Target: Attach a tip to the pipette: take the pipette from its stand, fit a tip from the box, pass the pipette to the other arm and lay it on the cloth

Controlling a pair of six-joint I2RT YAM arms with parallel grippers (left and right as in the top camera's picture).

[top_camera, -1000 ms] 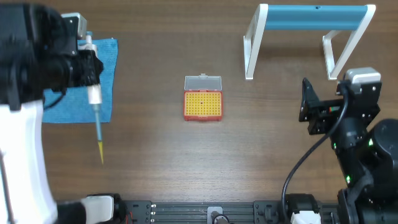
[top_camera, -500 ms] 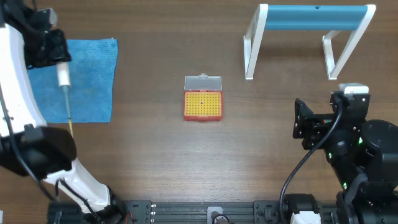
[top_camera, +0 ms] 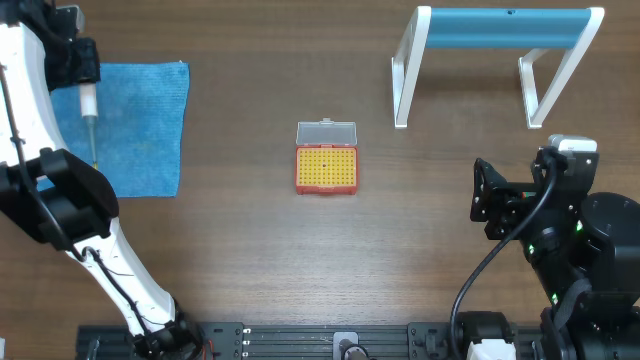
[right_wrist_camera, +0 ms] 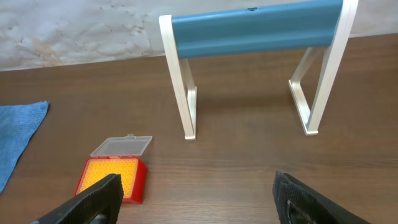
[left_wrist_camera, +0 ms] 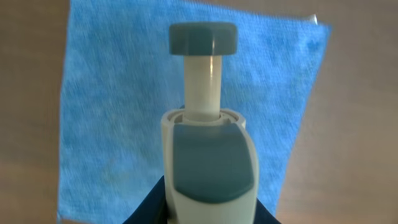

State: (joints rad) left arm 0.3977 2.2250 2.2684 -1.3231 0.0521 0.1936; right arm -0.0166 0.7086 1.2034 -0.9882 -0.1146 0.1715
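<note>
My left gripper [top_camera: 82, 66] has swung the white-and-grey plastic pipette [top_camera: 88, 103] down over the square blue cloth [top_camera: 150, 120] at ten o'clock, jaws squeezing it; my right gripper [right_wrist_camera: 199, 202] is wide open.

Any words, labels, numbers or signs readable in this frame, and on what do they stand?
None can be read.
pipette: plain grey and white, no print showing.
tip box: no label visible.
stand: one small dark mark on the blue bar, too small to read.
cloth: plain.
</note>
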